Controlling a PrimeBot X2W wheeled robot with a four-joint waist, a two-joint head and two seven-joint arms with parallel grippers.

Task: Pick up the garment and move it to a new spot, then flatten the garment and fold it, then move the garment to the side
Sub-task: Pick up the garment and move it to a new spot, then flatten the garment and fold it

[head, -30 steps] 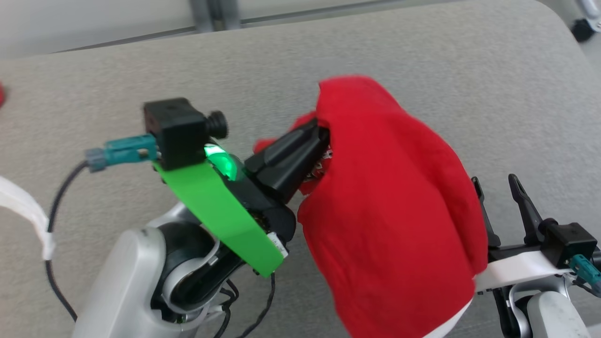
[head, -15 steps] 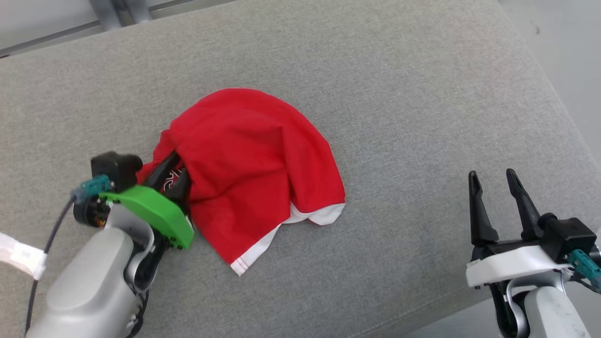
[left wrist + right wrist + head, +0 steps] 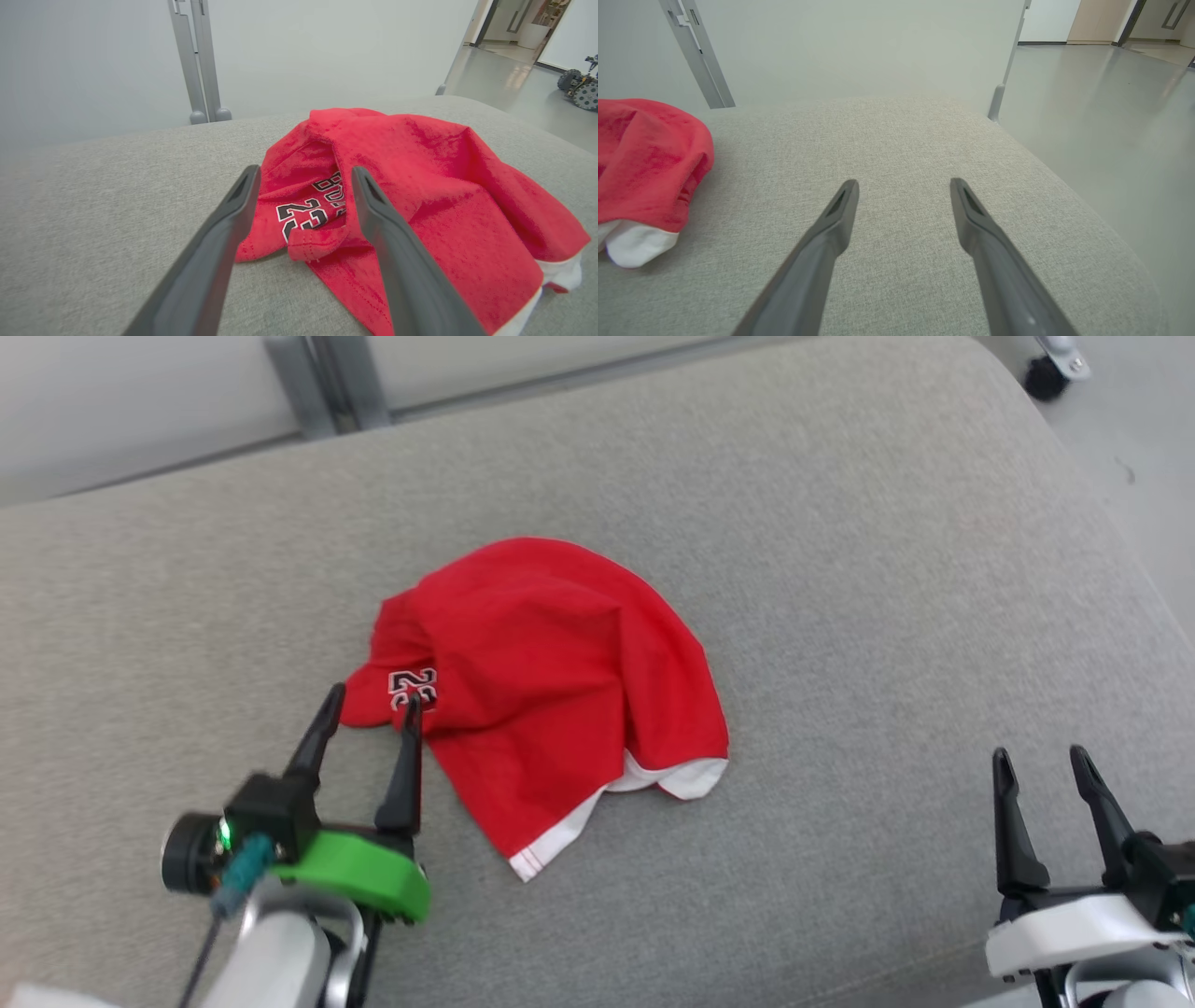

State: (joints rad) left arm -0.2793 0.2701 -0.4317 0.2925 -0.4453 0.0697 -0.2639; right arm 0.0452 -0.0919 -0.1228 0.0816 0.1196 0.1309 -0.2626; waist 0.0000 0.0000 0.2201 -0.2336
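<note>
Grey fabric cushion (image 3: 887, 569), pale wall behind; crumpled red jersey garment with white hem and black number print (image 3: 560, 653) lies near the middle.

Left claw (image 3: 373, 695) is spread wide and holds nothing, its tips at the garment's near-left edge, either side of the printed fold. Judged: garment is at its new spot, flattening not yet begun. Cloth is bunched and doubled over, so an edge must be found first. Right claw (image 3: 1039, 753) is also wide and empty, well apart to the right, probably free to help spread.
</note>
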